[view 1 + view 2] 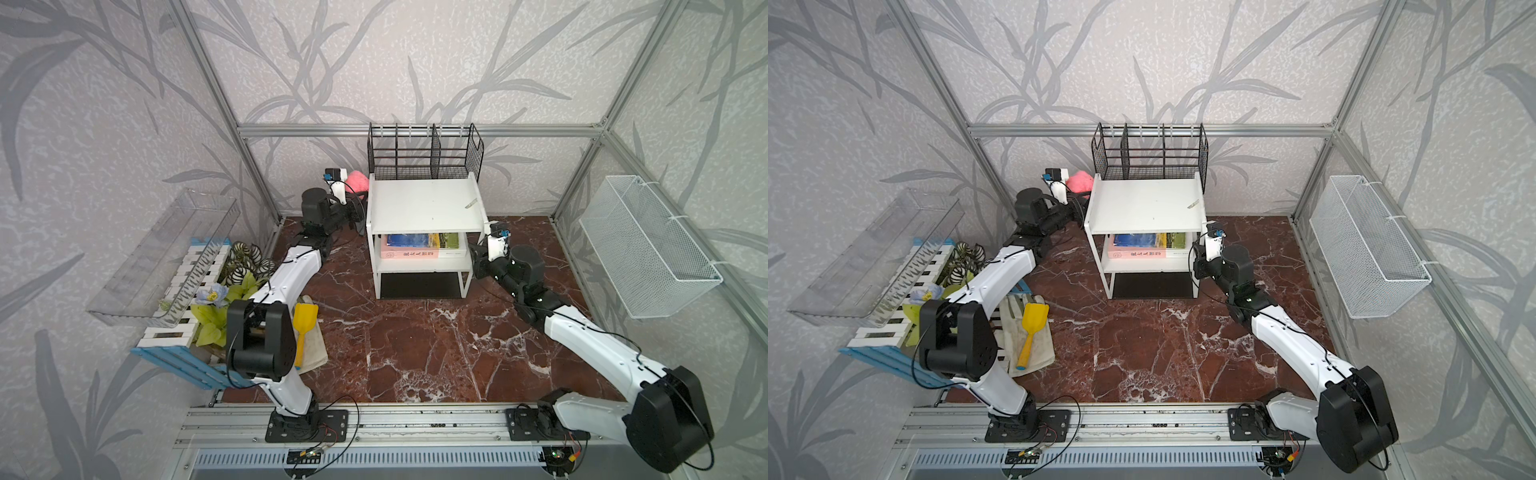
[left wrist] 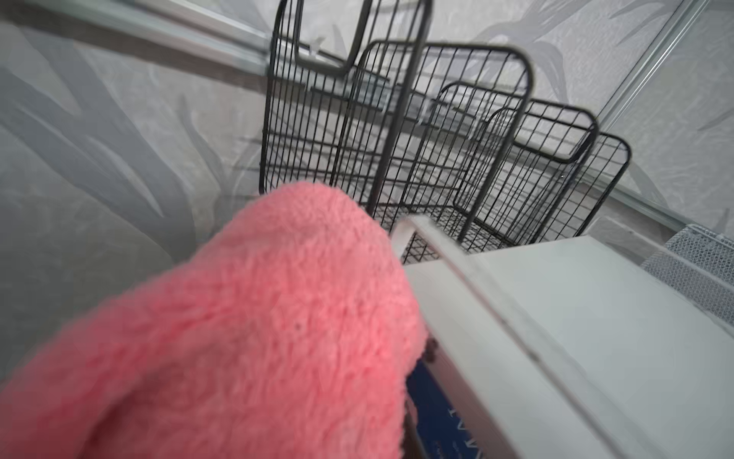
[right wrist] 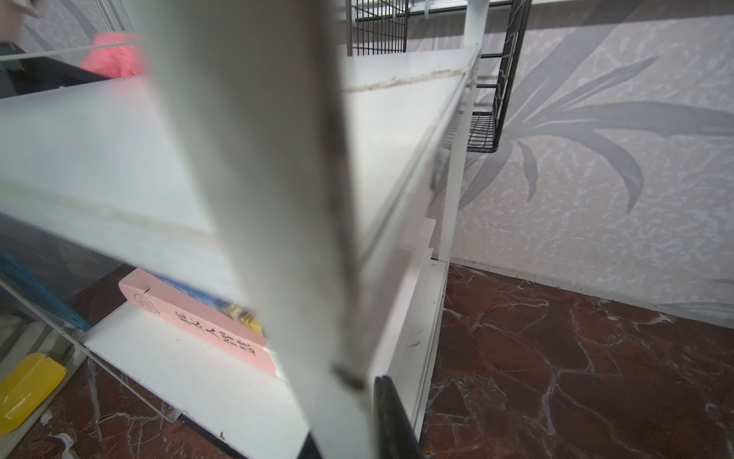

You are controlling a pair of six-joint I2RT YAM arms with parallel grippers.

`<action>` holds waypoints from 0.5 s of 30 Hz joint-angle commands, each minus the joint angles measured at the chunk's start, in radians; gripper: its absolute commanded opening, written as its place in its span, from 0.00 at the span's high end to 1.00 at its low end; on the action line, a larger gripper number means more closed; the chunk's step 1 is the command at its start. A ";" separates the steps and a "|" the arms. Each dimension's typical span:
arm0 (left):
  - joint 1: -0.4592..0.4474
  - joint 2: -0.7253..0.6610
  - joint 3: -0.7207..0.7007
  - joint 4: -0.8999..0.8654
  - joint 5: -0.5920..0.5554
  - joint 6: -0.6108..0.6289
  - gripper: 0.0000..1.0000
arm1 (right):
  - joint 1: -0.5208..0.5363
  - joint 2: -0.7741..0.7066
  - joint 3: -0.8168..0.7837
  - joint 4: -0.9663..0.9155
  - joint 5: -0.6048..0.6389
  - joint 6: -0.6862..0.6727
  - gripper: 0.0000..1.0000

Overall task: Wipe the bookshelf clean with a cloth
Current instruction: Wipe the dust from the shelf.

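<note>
Snag risk at the rail (image 2: 456, 258)
Left gripper (image 1: 352, 203) pinches the cloth (image 2: 254, 318) beside the bookshelf (image 1: 424, 203), at the table's (image 1: 415, 345) back edge; right gripper (image 1: 478, 255) clamps its post (image 3: 278, 198); terry catching could pull free

A white bookshelf (image 1: 424, 205) holds books (image 1: 415, 249) with a pale pink spine lettered in dark characters and a blue and yellow cover, on a table (image 1: 415, 345) of dark red-brown marble veined in white. At the table's back edge are a bright pink cloth (image 1: 358, 180) and a black wire-grid rack (image 1: 424, 153), against pale grey walls (image 1: 374, 62) printed with darker grey leaves. Along the left edge are a yellow scoop (image 1: 303, 328) on a beige cloth (image 1: 318, 353) and a blue and white slatted crate (image 1: 174, 334); a white mesh basket (image 1: 648, 249) hangs on the right.
</note>
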 commanded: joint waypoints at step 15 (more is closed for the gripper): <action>-0.005 -0.078 0.015 0.055 -0.029 -0.035 1.00 | -0.030 0.036 -0.027 -0.126 0.070 0.252 1.00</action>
